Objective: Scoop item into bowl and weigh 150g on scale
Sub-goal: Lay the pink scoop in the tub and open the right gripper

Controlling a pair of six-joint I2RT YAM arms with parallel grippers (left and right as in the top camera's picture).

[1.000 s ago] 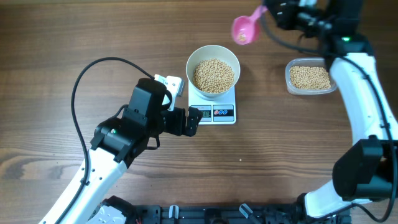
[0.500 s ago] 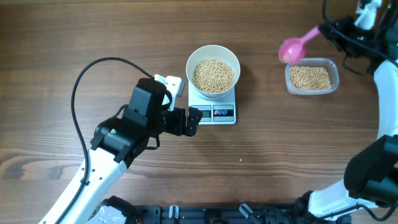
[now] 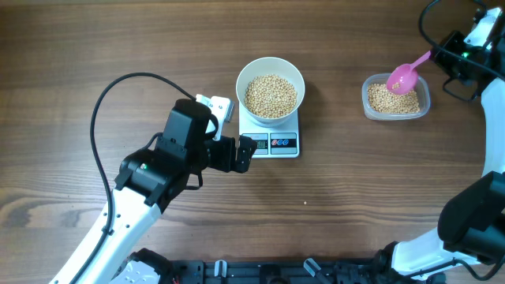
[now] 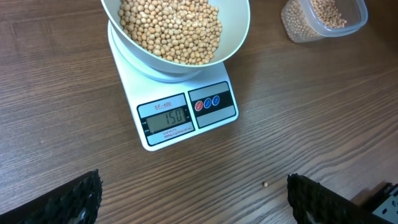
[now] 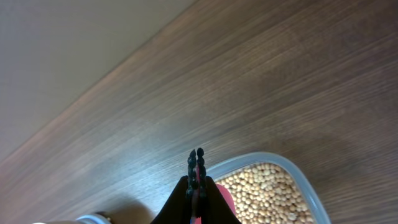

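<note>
Bowl [image 4: 235, 45] rim off-frame — pink scoop [image 5: 224, 200] mostly hidden behind right gripper [image 5: 196, 158]

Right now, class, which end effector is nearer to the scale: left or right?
Left. The left end effector sits open beside the display end of the scale; the right end effector, shut on the pink spoon, is far off by the clear tub.
</note>
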